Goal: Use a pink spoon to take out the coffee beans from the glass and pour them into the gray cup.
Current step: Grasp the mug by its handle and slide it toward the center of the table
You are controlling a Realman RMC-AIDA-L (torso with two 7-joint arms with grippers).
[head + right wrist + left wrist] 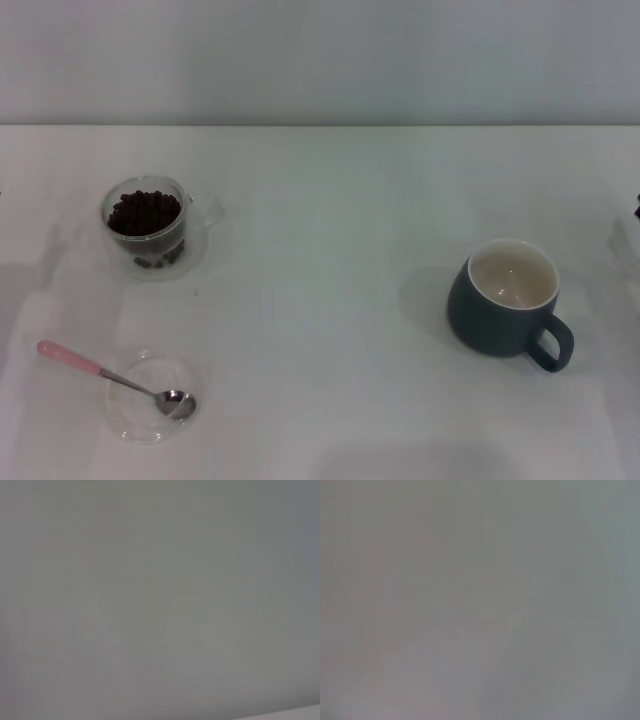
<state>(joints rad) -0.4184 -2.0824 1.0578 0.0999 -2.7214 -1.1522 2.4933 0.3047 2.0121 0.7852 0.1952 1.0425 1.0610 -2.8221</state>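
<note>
**Neither claw visible, spoon untouched**

I see neither gripper, so their state is unknown. The pink spoon (110, 375) rests bowl-down in a glass dish (130, 415), near the glass (150, 228) of coffee beans (145, 211); the gray cup (510, 297) sits well apart. A clumsy grab could tip that dish

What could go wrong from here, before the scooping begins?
The spoon rests with its bowl in a shallow clear dish, so lifting it might drag or tip the dish. The glass is heaped with beans, so scooping may spill some. The cup stands far across, a long carry.
</note>
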